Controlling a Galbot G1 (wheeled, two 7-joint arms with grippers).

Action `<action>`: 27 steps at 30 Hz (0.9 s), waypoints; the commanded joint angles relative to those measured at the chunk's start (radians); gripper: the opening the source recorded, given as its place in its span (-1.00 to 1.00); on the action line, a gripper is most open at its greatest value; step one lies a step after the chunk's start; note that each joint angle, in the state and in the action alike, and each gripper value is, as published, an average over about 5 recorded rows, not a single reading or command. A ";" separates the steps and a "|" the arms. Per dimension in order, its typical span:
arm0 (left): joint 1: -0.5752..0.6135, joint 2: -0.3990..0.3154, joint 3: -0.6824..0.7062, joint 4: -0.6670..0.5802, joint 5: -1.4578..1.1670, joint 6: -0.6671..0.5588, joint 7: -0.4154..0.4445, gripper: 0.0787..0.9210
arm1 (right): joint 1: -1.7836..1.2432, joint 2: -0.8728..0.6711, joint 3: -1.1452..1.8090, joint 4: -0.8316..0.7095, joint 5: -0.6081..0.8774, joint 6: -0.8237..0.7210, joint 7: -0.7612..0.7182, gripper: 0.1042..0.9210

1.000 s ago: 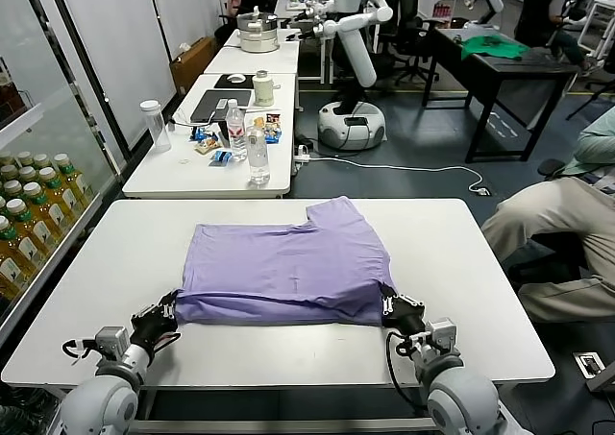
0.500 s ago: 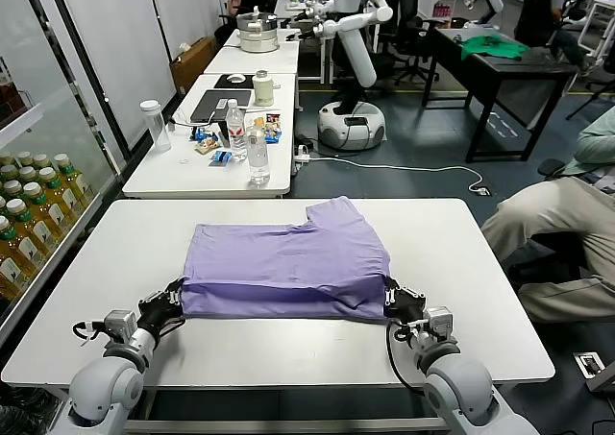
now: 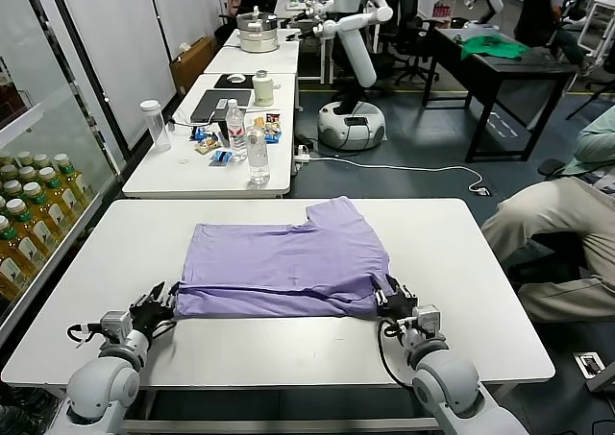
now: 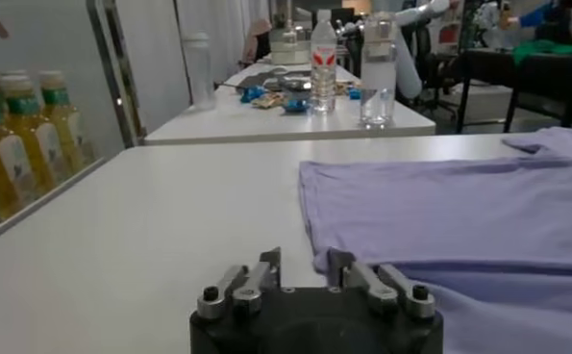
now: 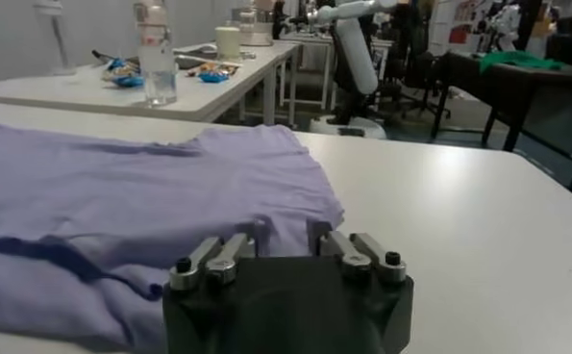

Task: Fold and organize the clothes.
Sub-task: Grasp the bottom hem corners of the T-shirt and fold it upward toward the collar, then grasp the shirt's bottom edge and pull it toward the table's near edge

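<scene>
Lying between both end effectors [image 3: 161, 303] [image 3: 392, 298], folded T-shirt [image 3: 283, 267] on table [image 3: 452, 262].

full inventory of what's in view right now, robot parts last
T-shirt: 1, lavender, partly folded, centre of the near white table.
Tea bottles: several, yellow with green caps, shelf behind glass at far left.
Water bottles: 2, clear, on the second white table.
Laptop: 1, grey, same table.
Humanoid robot: 1, white, background centre.
Green cloth: 1, on the dark table at back right.
Seated person: 1, partly in view, right edge.
Left gripper: 1, black, open, at the shirt's near left corner.
Right gripper: 1, black, open, at the near right corner.
</scene>
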 commanded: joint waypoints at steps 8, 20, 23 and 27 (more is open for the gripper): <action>0.137 0.025 -0.031 -0.168 -0.074 0.019 -0.025 0.50 | -0.143 -0.057 0.073 0.183 0.021 -0.035 0.006 0.72; 0.140 0.001 -0.006 -0.118 -0.074 0.067 -0.050 0.77 | -0.166 -0.036 0.047 0.150 0.083 -0.103 0.076 0.71; 0.133 0.003 -0.007 -0.106 -0.076 0.066 -0.050 0.75 | -0.167 -0.034 0.045 0.145 0.100 -0.111 0.086 0.54; 0.132 0.005 -0.007 -0.097 -0.076 0.064 -0.048 0.53 | -0.166 -0.033 0.045 0.137 0.102 -0.112 0.093 0.27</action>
